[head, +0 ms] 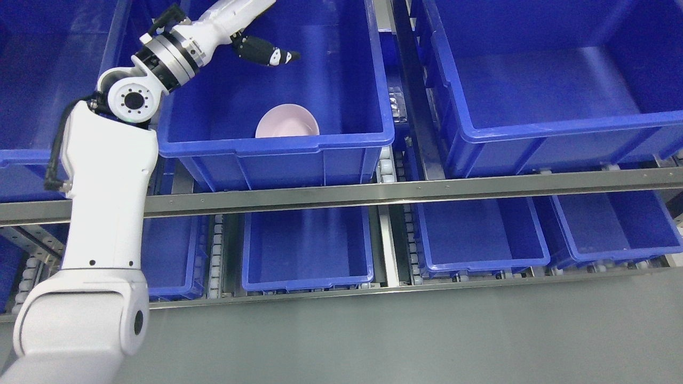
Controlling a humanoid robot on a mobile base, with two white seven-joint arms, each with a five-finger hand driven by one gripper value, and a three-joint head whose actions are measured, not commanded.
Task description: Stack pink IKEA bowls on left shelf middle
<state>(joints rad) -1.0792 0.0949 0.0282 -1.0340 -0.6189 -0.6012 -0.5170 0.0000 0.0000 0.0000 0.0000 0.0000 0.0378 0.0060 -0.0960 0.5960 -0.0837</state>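
My left arm [109, 213] rises from the lower left, bends at the elbow joint and reaches up and right over the near-left corner of the middle bin [277, 144] on the upper shelf. The left hand [256, 32] hangs above the bin's interior, mostly cut off by the top edge. I see only one dark finger, likely the thumb [265, 52], sticking out to the right and holding nothing; whether the other fingers are spread or curled I cannot tell. The pink bowl [287, 121] sits upright on the bin floor against the front wall, well below the hand and apart from it.
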